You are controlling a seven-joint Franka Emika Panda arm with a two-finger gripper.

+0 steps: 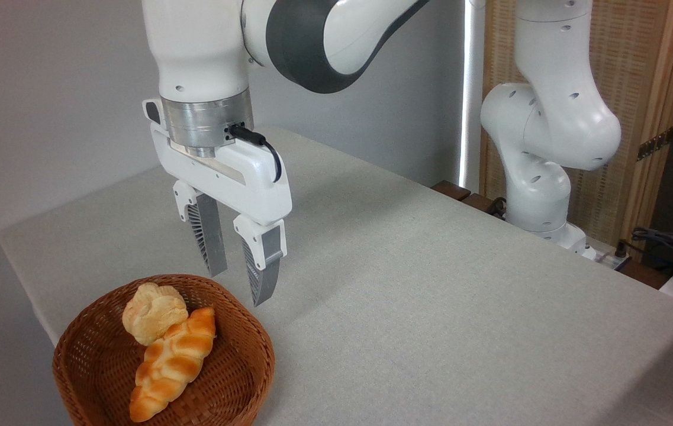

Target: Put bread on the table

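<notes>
The bread (153, 312), a small pale-beige bun with a cracked top, lies in the far part of a round brown wicker basket (241, 378) at the lower left. Against the bun's front rests a glossy braided golden loaf (171, 362). My gripper (239, 289) hangs above the basket's far right rim, up and to the right of the bun, fingers pointing down. It is open and holds nothing. The table (431, 307) with its light grey cloth surface spreads out to the right of the basket.
The arm's white base (540, 195) stands at the table's far right edge, with cables (662, 242) beside it. A grey wall runs behind the table and a wooden screen (638, 118) stands at the right. The table's left edge passes just beyond the basket.
</notes>
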